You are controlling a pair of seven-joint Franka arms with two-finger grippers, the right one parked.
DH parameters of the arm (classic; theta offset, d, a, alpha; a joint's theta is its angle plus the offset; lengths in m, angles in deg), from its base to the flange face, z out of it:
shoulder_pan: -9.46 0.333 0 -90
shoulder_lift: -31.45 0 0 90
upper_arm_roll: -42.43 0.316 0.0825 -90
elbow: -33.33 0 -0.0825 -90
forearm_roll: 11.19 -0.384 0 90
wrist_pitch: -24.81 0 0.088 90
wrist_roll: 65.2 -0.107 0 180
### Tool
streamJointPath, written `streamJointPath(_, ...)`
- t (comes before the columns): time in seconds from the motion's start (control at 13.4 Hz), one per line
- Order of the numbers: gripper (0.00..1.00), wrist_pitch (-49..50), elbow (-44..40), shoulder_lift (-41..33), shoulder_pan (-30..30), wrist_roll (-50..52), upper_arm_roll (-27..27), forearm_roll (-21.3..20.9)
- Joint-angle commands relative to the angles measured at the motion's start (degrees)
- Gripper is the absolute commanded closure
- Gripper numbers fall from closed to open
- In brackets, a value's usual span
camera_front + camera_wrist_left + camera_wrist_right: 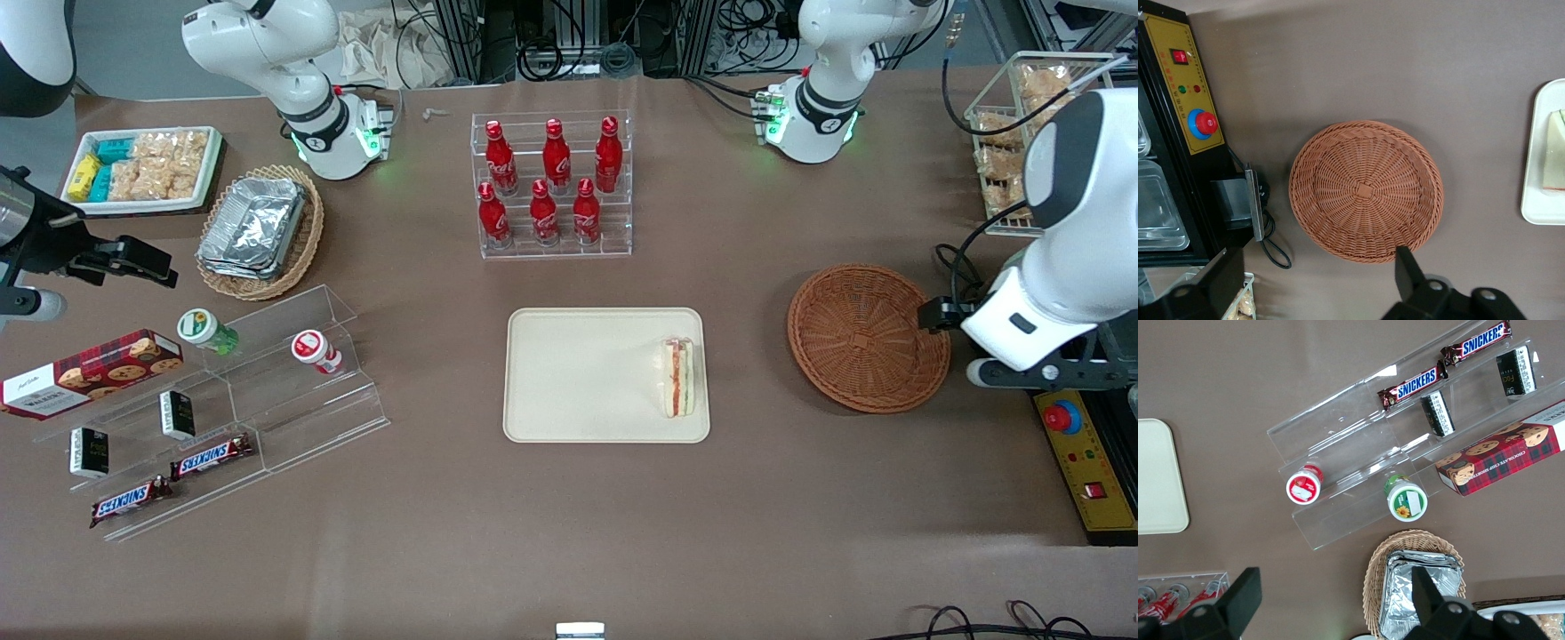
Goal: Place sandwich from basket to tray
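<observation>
The sandwich (677,377) lies on the cream tray (587,373), at the tray's end nearest the working arm; one edge of it (1555,150) and of the tray (1538,200) shows in the left wrist view. The reddish-brown wicker basket (867,338) stands beside the tray with nothing in it (1366,190). My left gripper (1317,280) hangs raised over the table beside the basket, toward the working arm's end. It is open wide, and only bare tablecloth shows between its fingers (1408,270).
A black and yellow control box with a red button (1062,416) and a looped cable (1268,240) sit by the basket. A rack of red bottles (553,182) stands farther from the camera than the tray. A white wire rack (1022,116) is at the working arm's end.
</observation>
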Motion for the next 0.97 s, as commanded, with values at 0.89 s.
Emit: streamJointPath(0.89, 0.00, 0.61, -1.06, -3.30, -13.10, -1.74, 20.01, 9.81)
